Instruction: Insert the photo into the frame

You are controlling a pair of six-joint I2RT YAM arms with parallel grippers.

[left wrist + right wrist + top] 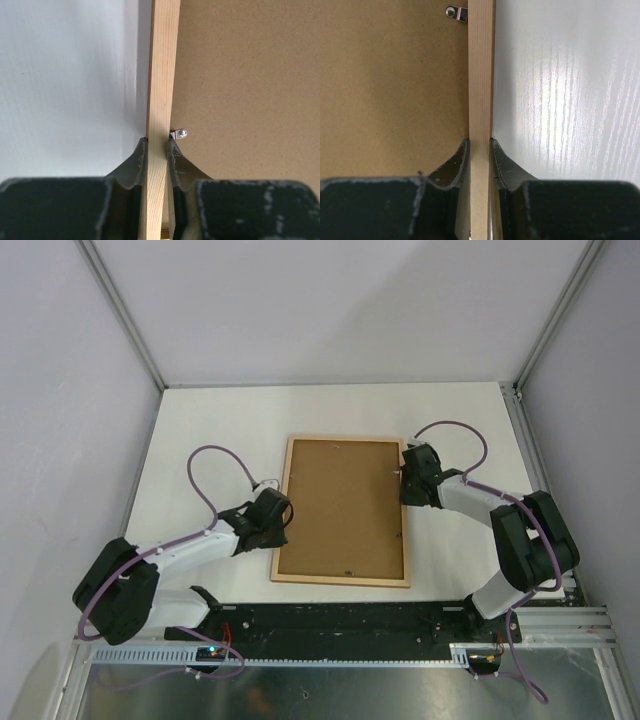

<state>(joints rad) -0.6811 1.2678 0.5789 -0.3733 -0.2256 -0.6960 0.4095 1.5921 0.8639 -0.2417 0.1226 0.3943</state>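
Lying back-up, the frame [340, 581] sits between our grippers. Our left gripper [281, 512] and right gripper [404, 480] each clamp a side rail.

Each arm is built of white link shells between bulky black joint housings, the left arm [185, 552] and the right arm [470, 500] alike. A thin purple cable [205, 465] loops out from the left arm, and a second purple cable [462, 427] from the right. Both bases sit on a black mounting rail [340, 622]. The left end effector [157, 145] and right end effector [480, 145] carry matte black fingers [132, 167], curved to narrow tips and flecked with pale scuffs.
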